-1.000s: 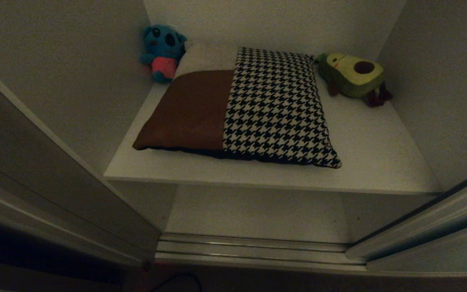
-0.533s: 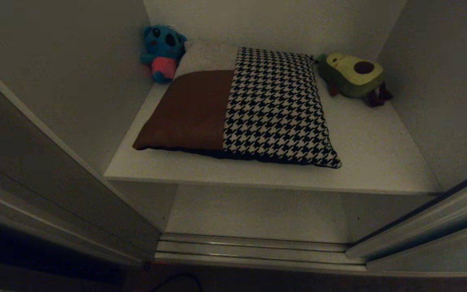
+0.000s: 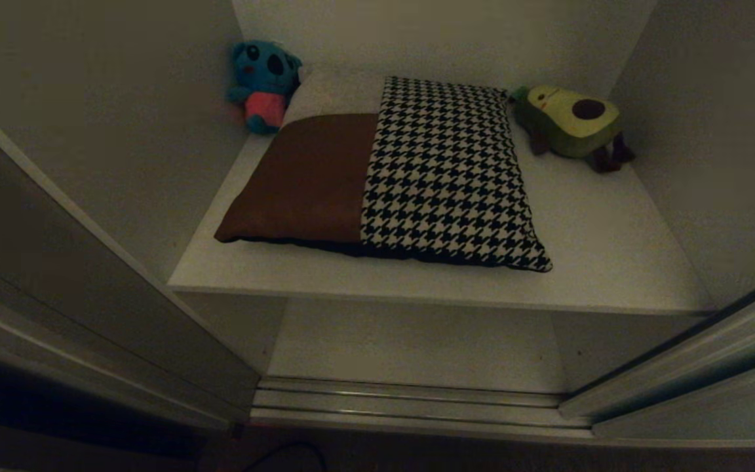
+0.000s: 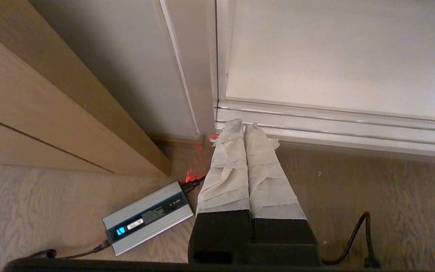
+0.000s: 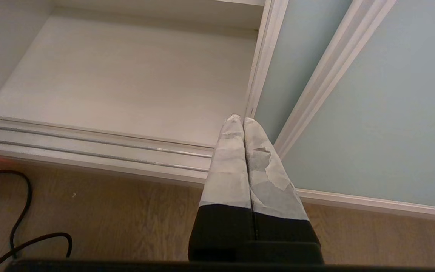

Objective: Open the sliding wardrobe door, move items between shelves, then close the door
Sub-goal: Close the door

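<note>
I see the wardrobe standing open, its sliding door (image 5: 368, 113) pushed off to the right, pale grey-green in a thin pale frame, above the silver floor rails (image 3: 417, 400). Inside, the upper shelf (image 3: 600, 249) carries everything; the lower shelf (image 5: 134, 87) beneath it lies just behind the rails. The cushion (image 3: 404, 177) lies flat in the middle of the upper shelf, its houndstooth half to the right, a brown panel and cream strip to the left. A green avocado toy (image 3: 571, 121) sits in the back right corner, a blue plush toy (image 3: 263, 82) in the back left.

My left tool (image 4: 244, 126) hangs low over the wood floor, taped fingers pressed together, holding nothing, near a silver power brick (image 4: 147, 217). My right tool (image 5: 240, 120) is likewise closed and empty by the door's edge.
</note>
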Controlling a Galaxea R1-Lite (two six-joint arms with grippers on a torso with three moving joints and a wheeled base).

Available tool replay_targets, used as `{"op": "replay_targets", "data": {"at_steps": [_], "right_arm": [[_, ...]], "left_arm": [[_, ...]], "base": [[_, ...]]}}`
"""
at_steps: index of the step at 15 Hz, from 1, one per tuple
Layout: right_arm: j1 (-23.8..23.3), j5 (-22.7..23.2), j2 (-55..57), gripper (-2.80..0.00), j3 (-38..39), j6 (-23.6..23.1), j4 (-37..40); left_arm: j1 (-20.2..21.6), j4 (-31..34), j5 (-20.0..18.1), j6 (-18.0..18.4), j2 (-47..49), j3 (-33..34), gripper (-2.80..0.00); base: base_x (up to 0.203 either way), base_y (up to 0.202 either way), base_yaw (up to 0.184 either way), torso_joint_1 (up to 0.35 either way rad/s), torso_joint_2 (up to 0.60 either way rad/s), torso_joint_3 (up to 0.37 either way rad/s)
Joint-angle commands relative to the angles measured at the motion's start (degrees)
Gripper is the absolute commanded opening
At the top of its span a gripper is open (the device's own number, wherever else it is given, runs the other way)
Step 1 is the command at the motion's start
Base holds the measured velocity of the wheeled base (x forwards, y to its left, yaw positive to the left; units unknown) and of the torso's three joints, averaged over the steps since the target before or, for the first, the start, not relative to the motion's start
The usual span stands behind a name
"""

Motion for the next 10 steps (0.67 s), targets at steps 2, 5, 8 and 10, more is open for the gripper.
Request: {"op": "replay_targets", "data": {"at_steps": [2, 5, 8, 10], "right_arm": [[0.05, 0.04, -0.01, -2.8, 0.18, -0.08, -0.02], [0.04, 0.04, -0.01, -2.8, 0.18, -0.08, -0.02], [-0.01, 0.04, -0.01, -2.8, 0.18, -0.08, -0.02], [0.05, 0.04, -0.01, -2.8, 0.23, -0.08, -0.02]], "left_arm": [[-0.01, 0.11, 0.02, 0.0, 0.12, -0.01, -2.8], [-0.01, 0.11, 0.02, 0.0, 0.12, -0.01, -2.8], [-0.01, 0.11, 0.02, 0.0, 0.12, 0.0, -2.8], [-0.01, 0.11, 0.02, 0.0, 0.12, 0.06, -2.8]], "base": [[0.0, 0.0, 0.0, 0.0, 0.0, 0.0], [-0.079, 0.0, 0.0, 0.003, 0.0, -0.001], [-0.199, 0.0, 0.001, 0.002, 0.0, 0.004], [-0.193, 0.0, 0.0, 0.004, 0.0, 0.005]]}}
